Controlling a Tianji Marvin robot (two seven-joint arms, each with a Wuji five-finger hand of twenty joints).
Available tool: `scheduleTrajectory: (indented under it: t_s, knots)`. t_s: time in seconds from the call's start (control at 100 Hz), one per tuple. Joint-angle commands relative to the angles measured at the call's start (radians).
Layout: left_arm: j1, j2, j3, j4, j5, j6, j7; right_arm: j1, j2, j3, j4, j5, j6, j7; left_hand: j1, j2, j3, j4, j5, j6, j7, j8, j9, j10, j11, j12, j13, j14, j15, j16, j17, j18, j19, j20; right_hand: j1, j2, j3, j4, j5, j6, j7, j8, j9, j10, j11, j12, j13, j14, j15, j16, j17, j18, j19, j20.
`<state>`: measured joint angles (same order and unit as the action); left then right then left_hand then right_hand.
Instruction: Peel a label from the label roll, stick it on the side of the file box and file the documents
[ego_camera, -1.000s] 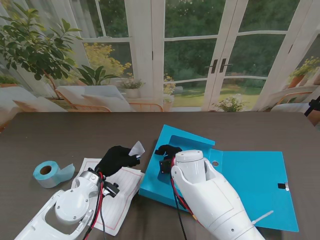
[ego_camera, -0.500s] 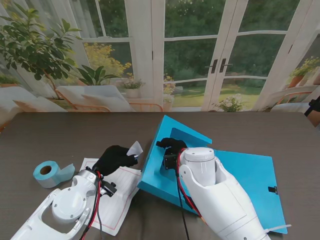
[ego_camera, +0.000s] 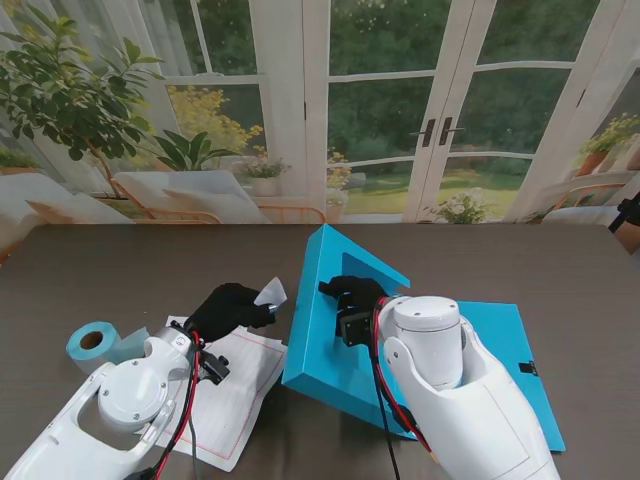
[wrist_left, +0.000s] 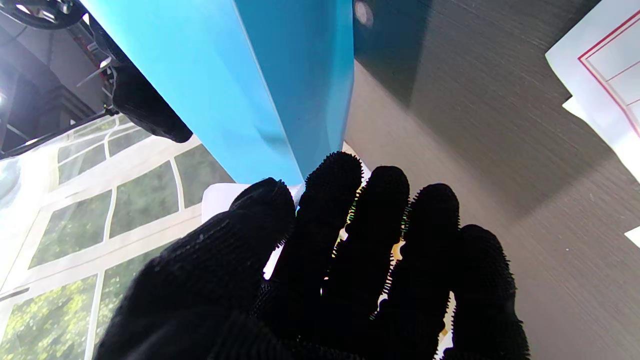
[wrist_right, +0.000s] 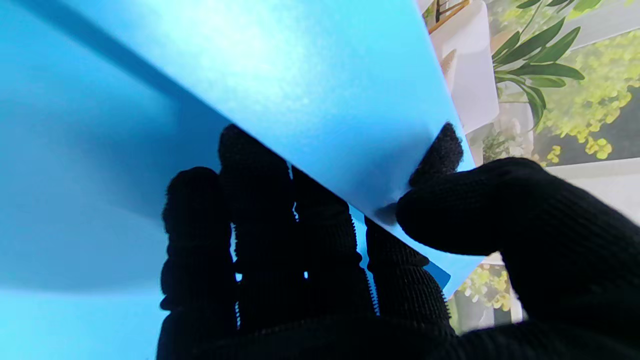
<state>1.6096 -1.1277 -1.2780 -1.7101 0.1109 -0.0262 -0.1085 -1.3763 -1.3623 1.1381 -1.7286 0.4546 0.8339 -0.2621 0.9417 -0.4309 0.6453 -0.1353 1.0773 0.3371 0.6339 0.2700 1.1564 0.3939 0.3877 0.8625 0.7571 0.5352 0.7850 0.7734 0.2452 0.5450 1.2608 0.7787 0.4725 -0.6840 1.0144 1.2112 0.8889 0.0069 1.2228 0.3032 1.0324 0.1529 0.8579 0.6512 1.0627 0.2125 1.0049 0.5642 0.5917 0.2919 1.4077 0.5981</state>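
Right hand (ego_camera: 352, 297) grips the wall of the blue file box (ego_camera: 330, 330), thumb outside, fingers (wrist_right: 260, 210) inside, box tilted up off the desk (ego_camera: 120, 270). Left hand (ego_camera: 228, 310), just beside the box, pinches a white label (ego_camera: 270, 293). Documents (ego_camera: 235, 395) lie under the left wrist; label roll (ego_camera: 92, 345) farther left

Over the last second the right hand (ego_camera: 352, 297) has tipped the file box (ego_camera: 335, 330) from lying nearly flat to tilting up on its right, lid-side edge. The box's open lid (ego_camera: 500, 345) still lies on the desk. The left hand (ego_camera: 228, 310), pinching the label (ego_camera: 271, 293), has moved slightly farther from me, toward the box.
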Motion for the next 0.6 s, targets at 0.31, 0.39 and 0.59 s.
scheduleTrajectory:
  t_s: [0.31,0.39,0.59]
  knots:
    - [-0.093,0.017,0.012,0.035,-0.016,0.025,-0.113,-0.055,0.05,0.021,-0.1,-0.034,0.005,0.124,0.02,0.015,0.001,-0.014,0.01,0.018,-0.003,0.009,0.023,0.006,0.0,0.01,0.026,0.081,0.045,0.012,-0.025,-0.056,0.018,-0.006,0.036,-0.041,0.018,0.035,0.042,-0.059,0.033,0.025,0.037,-0.022,-0.015,0.022,0.044,0.002,0.016,0.006,-0.092,-0.004,0.023,-0.013]
    - [-0.114,0.021,0.02,0.043,-0.022,0.028,-0.134,-0.064,0.061,0.022,-0.117,-0.043,0.005,0.149,0.019,0.015,-0.001,-0.014,0.01,0.018,-0.003,0.009,0.023,0.006,0.0,0.01,0.026,0.082,0.045,0.012,-0.025,-0.057,0.018,-0.005,0.037,-0.041,0.018,0.036,0.042,-0.059,0.033,0.025,0.037,-0.02,-0.016,0.022,0.043,0.005,0.015,0.006,-0.092,-0.004,0.024,-0.013]
    - [-0.159,0.028,0.042,0.062,-0.033,0.037,-0.179,-0.081,0.082,0.018,-0.148,-0.063,-0.004,0.195,0.019,0.019,-0.005,-0.013,0.01,0.015,-0.005,0.01,0.022,0.003,0.001,0.01,0.026,0.079,0.047,0.013,-0.024,-0.062,0.02,-0.004,0.037,-0.042,0.017,0.036,0.044,-0.058,0.031,0.027,0.039,-0.019,-0.018,0.023,0.045,0.004,0.016,0.006,-0.092,-0.003,0.024,-0.014]
